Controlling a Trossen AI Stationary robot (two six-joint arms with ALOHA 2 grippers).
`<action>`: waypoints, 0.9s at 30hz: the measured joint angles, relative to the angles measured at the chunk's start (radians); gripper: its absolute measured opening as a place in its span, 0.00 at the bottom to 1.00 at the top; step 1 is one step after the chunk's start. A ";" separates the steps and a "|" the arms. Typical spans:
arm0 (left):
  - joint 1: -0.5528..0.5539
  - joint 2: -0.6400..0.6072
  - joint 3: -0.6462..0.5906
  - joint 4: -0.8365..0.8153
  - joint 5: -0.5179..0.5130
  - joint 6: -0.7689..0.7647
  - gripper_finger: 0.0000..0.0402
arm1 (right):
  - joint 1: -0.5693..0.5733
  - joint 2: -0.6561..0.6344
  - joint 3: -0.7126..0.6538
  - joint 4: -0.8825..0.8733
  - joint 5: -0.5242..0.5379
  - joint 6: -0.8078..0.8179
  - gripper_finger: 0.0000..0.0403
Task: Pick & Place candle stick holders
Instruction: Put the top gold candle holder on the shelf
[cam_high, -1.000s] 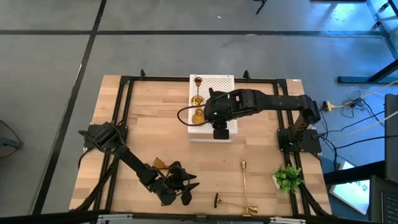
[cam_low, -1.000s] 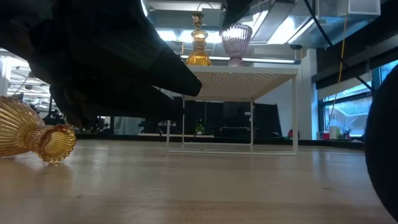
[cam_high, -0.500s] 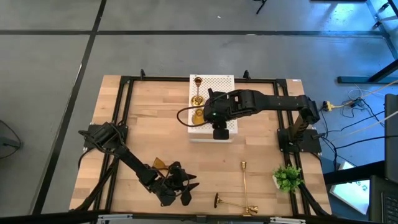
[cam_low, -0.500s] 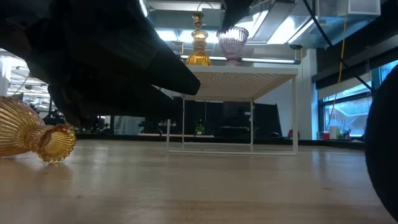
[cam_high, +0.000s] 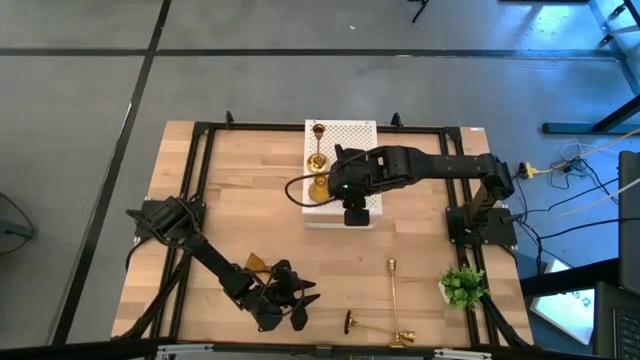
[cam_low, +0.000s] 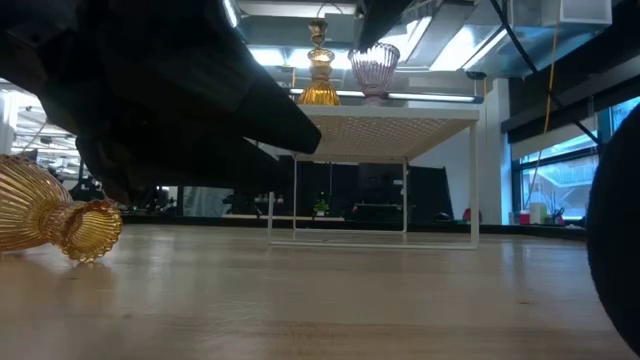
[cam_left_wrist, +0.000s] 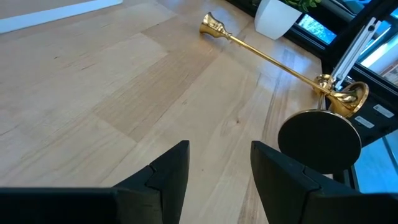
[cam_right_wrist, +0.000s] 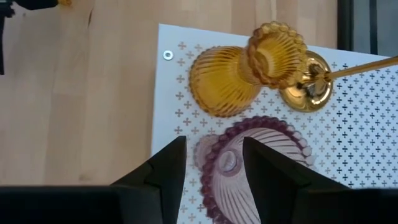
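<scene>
My right gripper (cam_right_wrist: 210, 163) hangs over the white perforated box (cam_high: 365, 135) at the far middle of the table (cam_high: 230, 200), and from its wrist camera I see its fingers (cam_right_wrist: 163, 168) parted to a middling gap directly above the purple glass holder (cam_right_wrist: 261, 162), which stands on the box top; I cannot tell whether the pads touch the glass, so I would not call it held. Just beside the purple one stands an amber glass holder (cam_right_wrist: 239, 68), and touching that, a brass candlestick (cam_right_wrist: 308, 87) upright on its round base, so the box top is crowded on that side. My left gripper (cam_left_wrist: 214, 171) sits low at the near edge of the table, its fingers (cam_left_wrist: 168, 171) apart with only bare wood between them, gripping nothing. A second amber glass holder (cam_low: 45, 215) lies on its side close behind that arm, whose dark bulk blocks much of the low view. Ahead of the left gripper a long brass candlestick (cam_left_wrist: 267, 56) lies flat, and another brass piece (cam_high: 375, 325) lies across its base end, its dark round base (cam_left_wrist: 320, 140) facing the wrist camera. The small green plant (cam_high: 462, 285) stands in its white pot near the table's right edge, close to those fallen candlesticks.
</scene>
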 joint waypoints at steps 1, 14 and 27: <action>0.000 0.000 0.000 0.000 0.000 0.000 0.41 | 0.002 0.000 0.000 0.000 0.000 0.000 0.40; 0.000 0.000 0.000 0.000 0.000 0.000 0.41 | 0.003 0.000 0.000 -0.033 -0.003 0.000 0.40; 0.000 0.000 0.000 0.000 0.000 0.000 0.41 | 0.003 -0.001 0.061 -0.034 -0.002 0.003 0.40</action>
